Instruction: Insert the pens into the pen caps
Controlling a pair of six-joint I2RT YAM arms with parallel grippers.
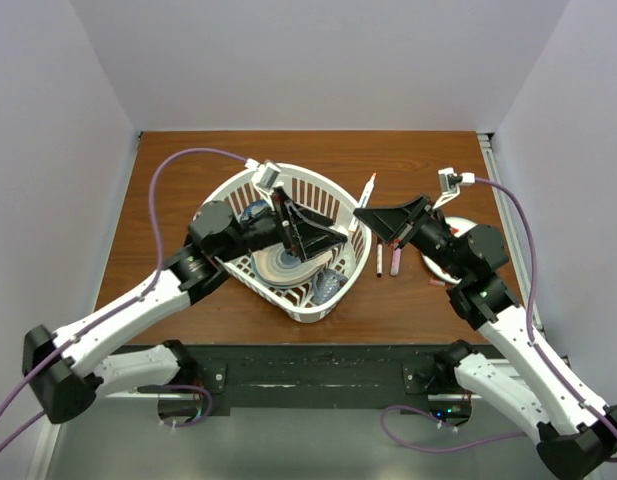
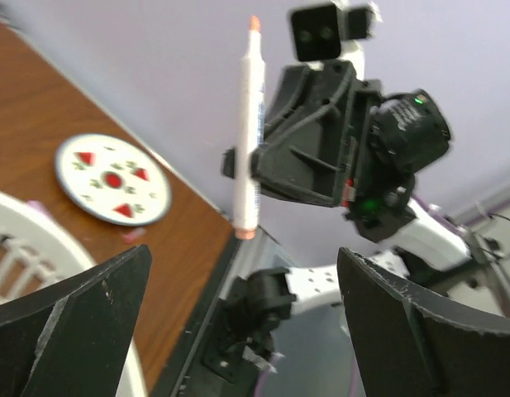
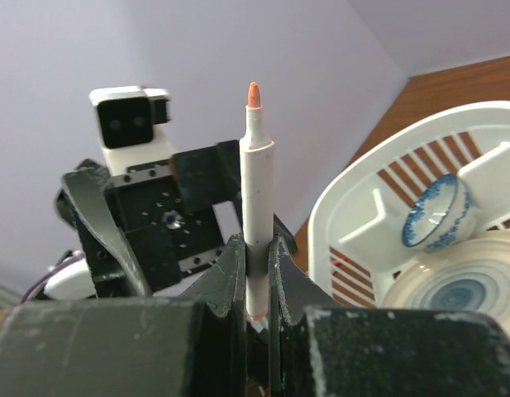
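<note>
Right pincer (image 3: 256, 258) at 6 o'clock, jaws clamped on the lower barrel of an upright white pen (image 3: 256, 182), its bare orange tip toward 12 o'clock. Left arm's camera (image 3: 132, 116) at 10 o'clock. White basket (image 3: 378, 165) at 3 o'clock holds a blue-rimmed bowl (image 3: 436, 213) and a plate (image 3: 461, 289). Table (image 3: 453, 91) at 2 o'clock.

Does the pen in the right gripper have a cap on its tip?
No, the pen clamped in the right gripper shows a bare orange tip pointing up.
</note>
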